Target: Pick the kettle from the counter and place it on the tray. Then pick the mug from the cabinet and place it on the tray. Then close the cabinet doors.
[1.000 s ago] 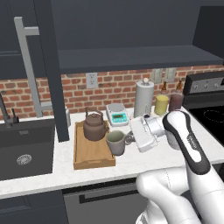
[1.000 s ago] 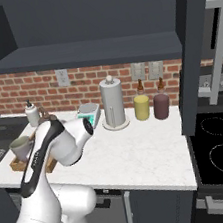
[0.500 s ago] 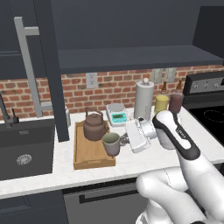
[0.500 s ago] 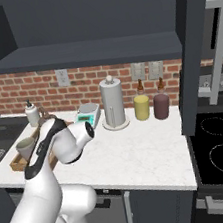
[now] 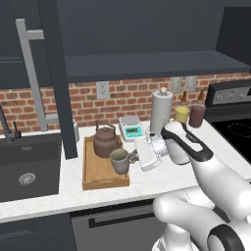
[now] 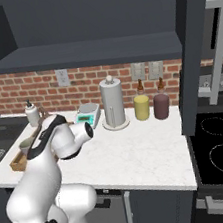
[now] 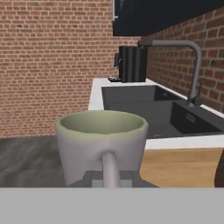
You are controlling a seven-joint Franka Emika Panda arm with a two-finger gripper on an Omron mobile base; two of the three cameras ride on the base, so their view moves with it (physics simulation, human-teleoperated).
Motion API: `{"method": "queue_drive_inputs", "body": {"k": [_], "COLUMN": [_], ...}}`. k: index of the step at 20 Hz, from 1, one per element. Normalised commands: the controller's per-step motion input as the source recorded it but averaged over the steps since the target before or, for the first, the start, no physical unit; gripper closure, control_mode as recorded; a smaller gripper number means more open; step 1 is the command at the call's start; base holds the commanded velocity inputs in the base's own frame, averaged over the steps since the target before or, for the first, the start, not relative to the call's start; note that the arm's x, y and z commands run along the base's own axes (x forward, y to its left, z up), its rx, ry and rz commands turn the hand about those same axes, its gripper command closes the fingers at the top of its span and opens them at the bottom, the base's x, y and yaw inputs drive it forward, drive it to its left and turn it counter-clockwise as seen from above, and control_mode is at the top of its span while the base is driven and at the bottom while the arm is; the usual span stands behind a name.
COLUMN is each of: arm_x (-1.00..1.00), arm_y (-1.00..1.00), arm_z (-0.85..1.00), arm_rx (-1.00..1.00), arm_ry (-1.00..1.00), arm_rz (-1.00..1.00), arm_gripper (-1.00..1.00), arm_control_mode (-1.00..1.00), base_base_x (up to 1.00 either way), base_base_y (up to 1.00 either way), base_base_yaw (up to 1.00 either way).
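Mug and gripper have travelled left from beside the tray to above its near right corner, just in front of the kettle already sitting there. The fingers pinch the mug's handle, holding it upright. To finish well, lower it straight onto bare wood, clear of kettle and rim, then release.

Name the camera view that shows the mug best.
The hand view: the mug is close up, with its greenish inside, rim and handle plain. The left base view shows it small, over the tray beside the kettle. In the right base view the arm mostly hides it.
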Motion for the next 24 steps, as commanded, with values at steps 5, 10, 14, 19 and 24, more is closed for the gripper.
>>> {"method": "queue_drive_inputs", "body": {"k": [5,10,14,19,24], "arm_x": [0.21,0.08,0.08,0.16,0.12], "arm_y": [0.06,0.0,0.01,0.1,0.13], "arm_z": [-0.16,-0.15,-0.14,-0.14,-0.16], "arm_rx": [0.0,0.0,0.0,0.0,0.0], "arm_ry": [0.0,0.0,-0.02,0.0,0.0], "arm_rz": [0.0,0.0,0.0,0.0,0.0], "arm_gripper": [1.0,1.0,1.0,1.0,1.0], "arm_control_mode": [-1.0,-1.0,-1.0,-1.0,-1.0], "base_base_x": [0.0,0.0,0.0,0.0,0.0], "base_base_y": [0.0,0.0,0.0,0.0,0.0], "base_base_yaw": [0.0,0.0,0.0,0.0,0.0]}}
